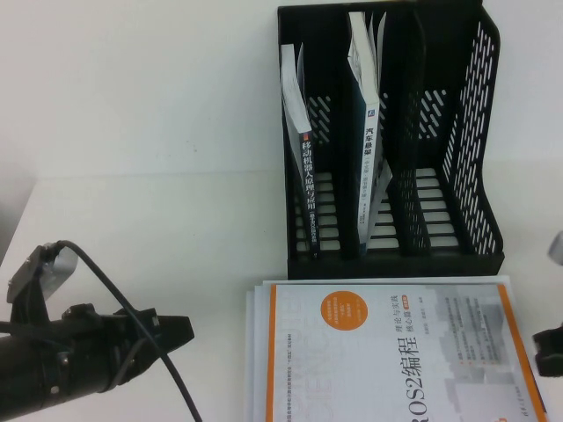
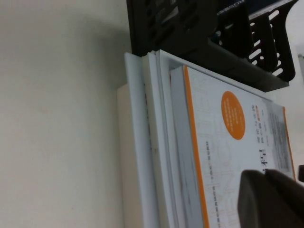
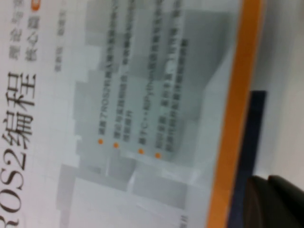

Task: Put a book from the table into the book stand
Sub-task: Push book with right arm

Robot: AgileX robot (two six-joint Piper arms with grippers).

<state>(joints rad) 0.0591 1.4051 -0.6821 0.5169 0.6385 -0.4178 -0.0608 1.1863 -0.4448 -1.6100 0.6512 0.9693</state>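
high: white tabletop [image 1: 132, 229], black book stand [image 1: 475, 132] upper right w/ 2 books upright, ROS2 book [image 1: 387, 360] atop stack lower ctr; left pincer [image 1: 176, 334] lower left, right pincer [image 1: 552, 350] right edge, grip state both can't tell | L wrist: stack beside stand [image 2: 190, 28] | R wrist: cover [image 3: 142, 118] fills frame

You have a black perforated plastic book stand [image 1: 475, 132] on a smooth, matt white table [image 1: 132, 229]. The top book [image 1: 396, 352] has a glossy paper cover — white with orange trim. Both grippers look like matt black plastic: left gripper [image 1: 180, 332] near-left, right gripper [image 1: 550, 347] near-right.
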